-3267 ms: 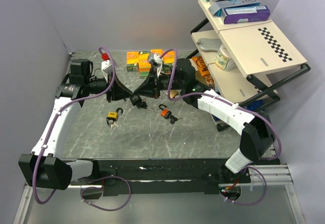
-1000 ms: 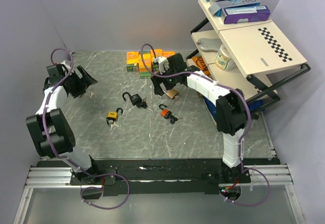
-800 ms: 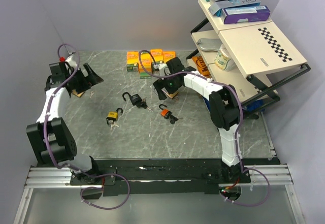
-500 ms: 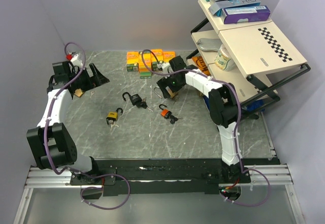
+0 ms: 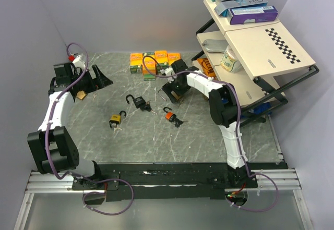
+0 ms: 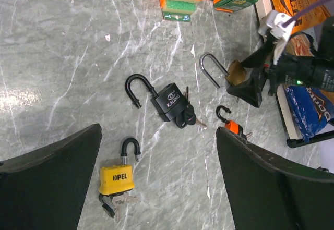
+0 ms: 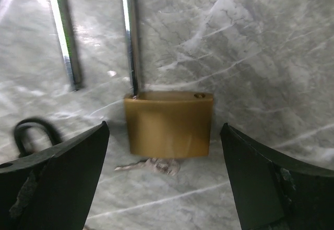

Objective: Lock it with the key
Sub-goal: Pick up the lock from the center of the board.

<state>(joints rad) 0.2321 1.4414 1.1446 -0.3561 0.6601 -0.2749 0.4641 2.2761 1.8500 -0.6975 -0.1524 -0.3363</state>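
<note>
A brass padlock (image 7: 169,123) lies flat on the marble table with its silver shackle (image 7: 129,37) swung open and a key (image 7: 154,165) in its base. My right gripper (image 7: 166,188) hangs just above it, open, one finger on each side of the body and not touching it. From above, the right gripper (image 5: 175,90) covers most of that lock, and only the shackle (image 5: 165,95) and part of the body show. My left gripper (image 5: 97,79) is open at the far left, holding nothing. Its wrist view looks down on the brass padlock (image 6: 236,73) and the other locks.
A black padlock (image 5: 138,102), a yellow one (image 5: 115,120) and an orange one (image 5: 170,116) lie open mid-table, keys in them. Small orange and green boxes (image 5: 154,60) sit at the back. A tilted shelf rack (image 5: 250,47) stands right. A tan object (image 5: 81,93) lies beneath the left arm.
The left gripper swung left toward the wall, then held still. The right gripper moved far down and to the right and settled over the brass padlock. All locks stayed in place.
</note>
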